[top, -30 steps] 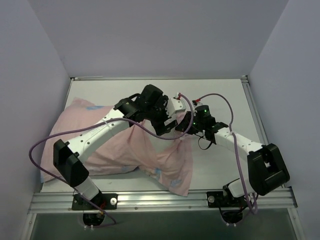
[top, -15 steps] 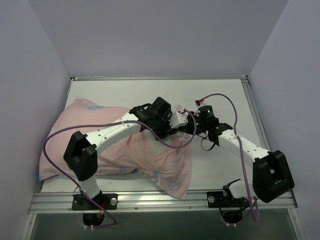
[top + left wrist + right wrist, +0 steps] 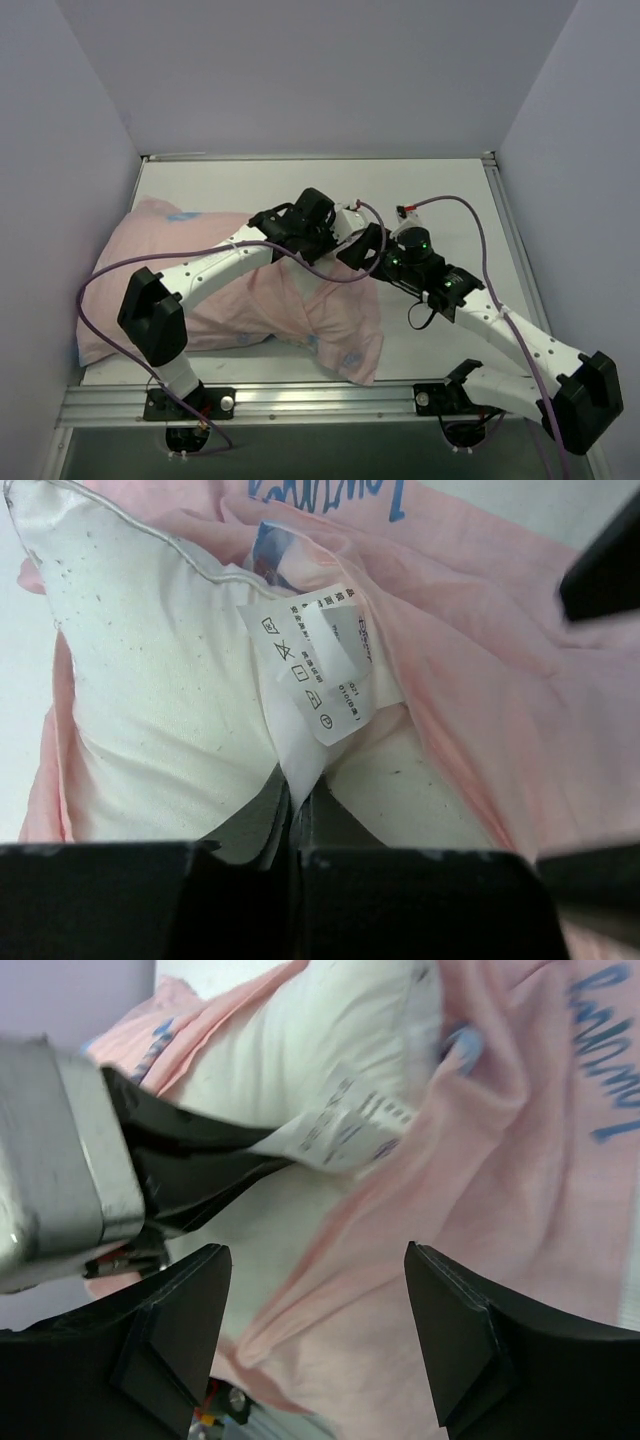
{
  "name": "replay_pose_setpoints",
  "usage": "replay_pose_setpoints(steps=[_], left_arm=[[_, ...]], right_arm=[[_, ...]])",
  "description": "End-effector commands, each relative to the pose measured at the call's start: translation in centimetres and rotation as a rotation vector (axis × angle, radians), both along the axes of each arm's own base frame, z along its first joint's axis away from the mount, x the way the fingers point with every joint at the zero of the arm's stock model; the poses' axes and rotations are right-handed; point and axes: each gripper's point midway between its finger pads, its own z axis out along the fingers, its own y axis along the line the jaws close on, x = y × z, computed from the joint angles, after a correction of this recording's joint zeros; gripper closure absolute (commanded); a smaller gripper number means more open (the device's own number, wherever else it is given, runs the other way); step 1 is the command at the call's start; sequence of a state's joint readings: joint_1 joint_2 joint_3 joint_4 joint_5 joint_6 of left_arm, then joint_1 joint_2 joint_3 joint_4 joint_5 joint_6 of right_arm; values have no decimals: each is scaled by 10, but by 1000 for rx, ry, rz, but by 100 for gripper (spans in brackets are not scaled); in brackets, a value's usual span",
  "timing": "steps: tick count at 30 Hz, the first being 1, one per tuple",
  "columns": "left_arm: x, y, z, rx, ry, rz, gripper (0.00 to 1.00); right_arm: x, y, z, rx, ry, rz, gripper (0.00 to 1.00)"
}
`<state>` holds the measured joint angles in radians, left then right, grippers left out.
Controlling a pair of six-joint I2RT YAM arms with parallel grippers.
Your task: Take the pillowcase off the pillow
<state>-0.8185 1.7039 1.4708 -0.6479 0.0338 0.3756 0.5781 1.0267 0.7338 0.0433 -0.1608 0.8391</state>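
L: your left gripper (image 3: 296,815) is closed, pinching the tag (image 3: 315,670) of the pillow (image 3: 150,700) at its bared white corner | R: your right gripper (image 3: 315,1260) is wide open, holding nothing, over the pillowcase (image 3: 520,1170) | pillow lies mostly inside the pink-side-out pillowcase on the left half of the table (image 3: 440,190)

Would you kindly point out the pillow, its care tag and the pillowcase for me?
the pillow (image 3: 150,710): left wrist view, bare white face left of the tag.
care tag (image 3: 315,660): left wrist view, printed middle of the label.
the pillowcase (image 3: 480,700): left wrist view, pink fabric right of the tag.
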Motion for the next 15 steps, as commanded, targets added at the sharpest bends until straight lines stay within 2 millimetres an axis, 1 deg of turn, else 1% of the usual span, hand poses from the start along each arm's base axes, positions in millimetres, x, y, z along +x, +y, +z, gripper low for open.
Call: replay_pose_setpoints(steps=[1,2,3,6,8,9,10,11,13,14,15], left_arm=[[23,-6,45,-100,-91,90,98],[23,-7,45,-105,-87,95,98],[23,-8,45,-108,-82,96,98],[26,-8,47,-114,-87,108,98],[32,-5,49,-108,-106,143,98],[36,-1,51,-113,-109,168,98],[40,0,54,-121,-116,184,98],[43,2,56,-130,-117,198,98],[46,4,60,-158,-101,203,98],[45,3,61,-164,-98,200,98],[45,3,62,-166,-98,194,98]], right_arm=[[6,33,7,103,6,-26,31],[8,40,6,97,5,-23,31],[9,52,3,84,19,-1,32],[10,70,-6,58,38,19,34],[8,71,-14,47,64,9,36],[8,69,-17,40,65,-5,36],[4,66,-25,33,80,-11,36],[5,65,-27,41,78,-21,36],[5,63,-35,29,85,-31,37],[8,60,-46,-1,93,-48,37],[10,59,-49,-18,91,-53,39]])
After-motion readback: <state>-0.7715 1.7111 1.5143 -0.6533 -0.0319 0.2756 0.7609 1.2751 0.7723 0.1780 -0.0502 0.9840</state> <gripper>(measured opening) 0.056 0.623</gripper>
